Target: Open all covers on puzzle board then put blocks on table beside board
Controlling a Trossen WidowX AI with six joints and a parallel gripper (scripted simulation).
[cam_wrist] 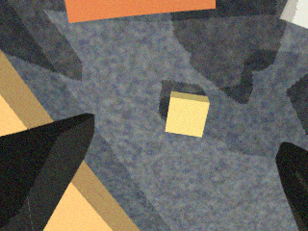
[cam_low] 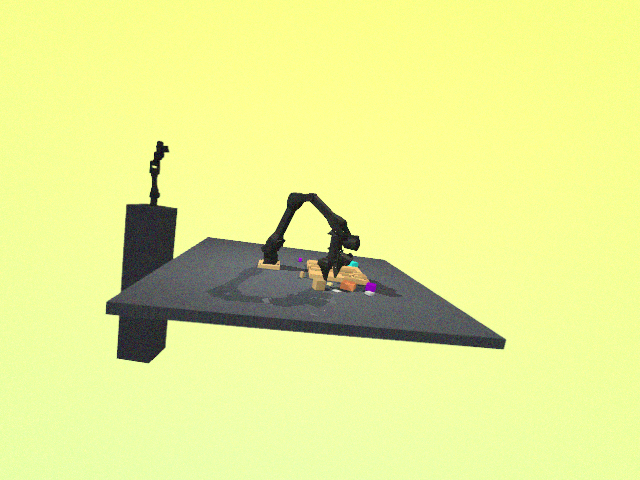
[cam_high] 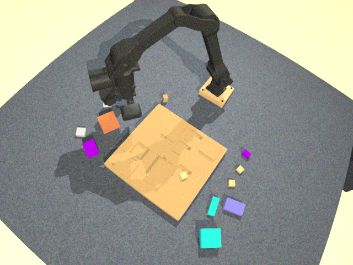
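My gripper (cam_low: 330,277) (cam_wrist: 187,137) is open, its fingers wide apart. A small pale yellow block (cam_wrist: 188,115) (cam_low: 329,283) is between the spread fingers, touching neither, at or just above the table beside the board. The arm hides it in the top view. The tan puzzle board (cam_high: 194,196) (cam_low: 361,280) lies left of the gripper in the wrist view. Its slots and recesses show partly under the arm's shadow; I cannot tell each cover's state. Another pale yellow cube (cam_high: 183,175) is on the board beside a slot. Two more yellow cubes (cam_high: 240,169) (cam_high: 231,183) and a small purple cube (cam_high: 246,154) lie off the board.
Near the gripper are an orange block (cam_high: 108,122) (cam_low: 348,285), a purple block (cam_high: 90,148) (cam_low: 370,287), a white block (cam_high: 80,132) and a larger tan block (cam_low: 318,283). A small tan block (cam_high: 165,98) lies behind the board. Cyan blocks (cam_high: 213,206) (cam_high: 210,238) and a violet block (cam_high: 234,206) lie opposite.
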